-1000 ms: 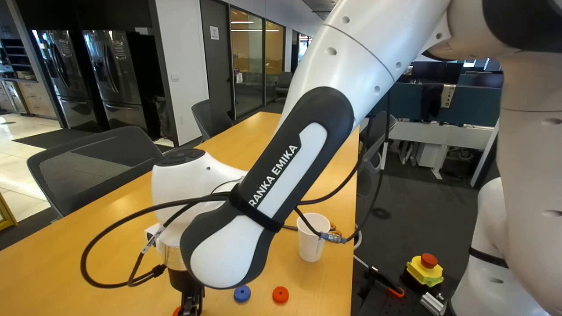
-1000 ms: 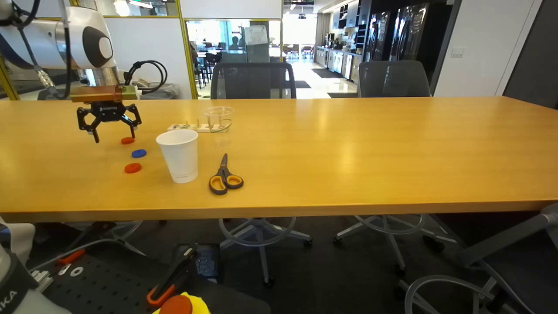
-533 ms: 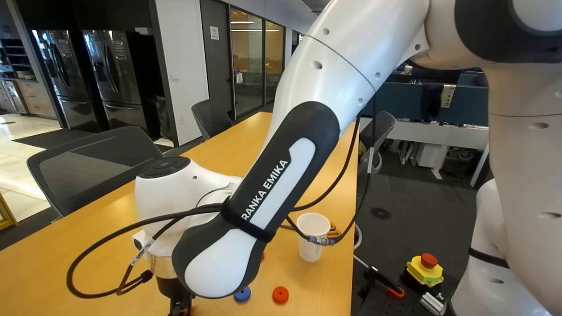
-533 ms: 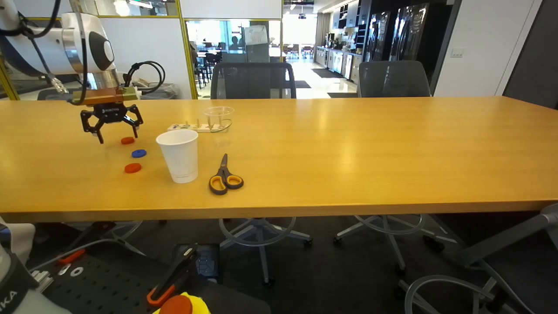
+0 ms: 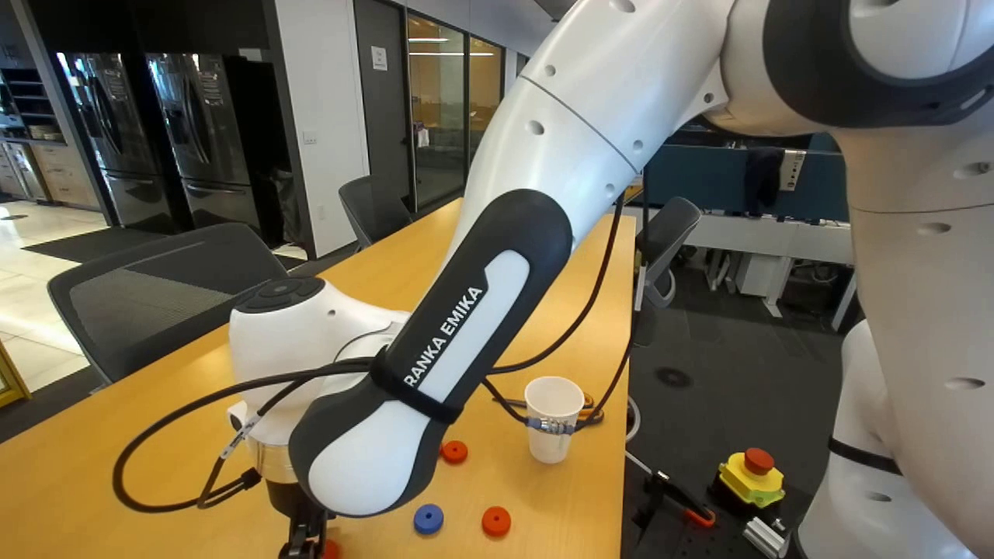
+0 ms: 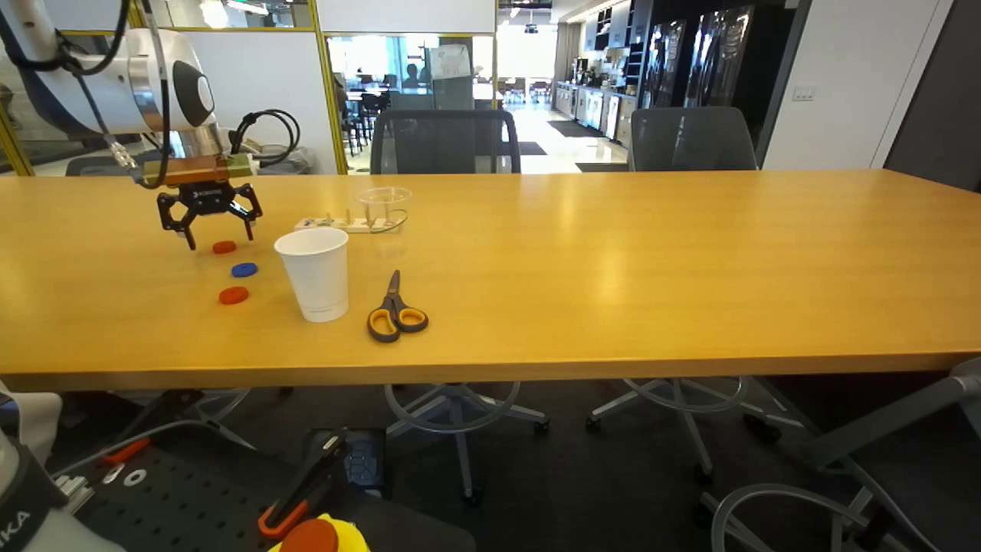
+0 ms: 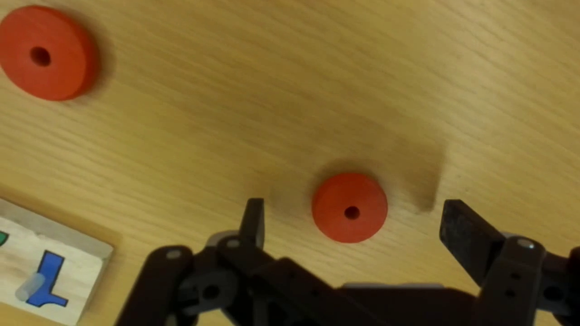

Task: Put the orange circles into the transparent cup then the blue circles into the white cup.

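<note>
1. In the wrist view, the tool (image 7: 353, 207) shows at the near side, its two black jaws spread wide apart above the pale wood-grain tabletop (image 7: 217, 68).
2. A small flat red-orange round disc (image 7: 349, 199) with a centre hole lies on that tabletop, roughly midway between the jaws and apart from both.
3. In an exterior view, a red-orange disc (image 6: 224, 248) likewise lies between the tips of the tool; a small flat blue round disc (image 6: 244, 270) lies just nearer and slightly right, with another red-orange disc (image 6: 234, 296) nearer still.
4. A tapered opaque white cup (image 6: 316, 280) stands upright to the right of those three discs and shows in both exterior views; dark scissors (image 6: 393, 303) with yellow-orange handle loops lie just to its right.
5. In an exterior view, a small clear see-through tumbler (image 6: 379, 208) shows on the far side, right of the tool, overlapping the right end of a narrow white pegged tray (image 6: 337, 227); I cannot tell whether the two touch.
6. The wrist view shows a blue shape (image 7: 49, 278) on that tray at the near left, and a further red-orange disc (image 7: 50, 79) at the far left.
7. In an exterior view, a red-orange disc (image 5: 457, 456) shows between the white cup and the black-and-white robot arm (image 5: 466, 310).
</note>
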`<state>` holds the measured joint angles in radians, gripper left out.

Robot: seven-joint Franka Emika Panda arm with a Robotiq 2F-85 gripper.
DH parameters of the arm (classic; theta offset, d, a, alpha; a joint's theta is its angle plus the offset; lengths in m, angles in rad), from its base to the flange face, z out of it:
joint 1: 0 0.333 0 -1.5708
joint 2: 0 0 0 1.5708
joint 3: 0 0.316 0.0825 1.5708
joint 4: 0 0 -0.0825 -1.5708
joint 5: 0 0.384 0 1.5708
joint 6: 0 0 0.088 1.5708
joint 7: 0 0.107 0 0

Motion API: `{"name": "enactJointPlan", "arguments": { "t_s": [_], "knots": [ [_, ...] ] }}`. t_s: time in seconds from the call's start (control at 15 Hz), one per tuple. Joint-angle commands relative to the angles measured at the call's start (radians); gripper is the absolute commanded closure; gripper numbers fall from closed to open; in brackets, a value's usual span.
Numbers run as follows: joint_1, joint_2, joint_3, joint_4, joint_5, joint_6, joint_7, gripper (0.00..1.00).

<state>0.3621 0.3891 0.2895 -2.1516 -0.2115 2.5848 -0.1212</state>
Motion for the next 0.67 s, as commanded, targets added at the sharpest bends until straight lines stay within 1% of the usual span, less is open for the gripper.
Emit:
{"name": "enactJointPlan", "arguments": {
  "t_s": [0.0,0.47,0.53,0.6],
  "knots": [
    [0.004,0.036,-0.012,0.054,-0.002,-0.012,0.008,0.0],
    [0.001,0.057,-0.018,0.081,0.002,-0.042,0.002,0.0],
    [0.002,0.058,-0.02,0.082,0.001,-0.042,0.005,0.25],
    [0.004,0.056,-0.022,0.083,-0.003,-0.044,0.008,0.26]
  ]
}}
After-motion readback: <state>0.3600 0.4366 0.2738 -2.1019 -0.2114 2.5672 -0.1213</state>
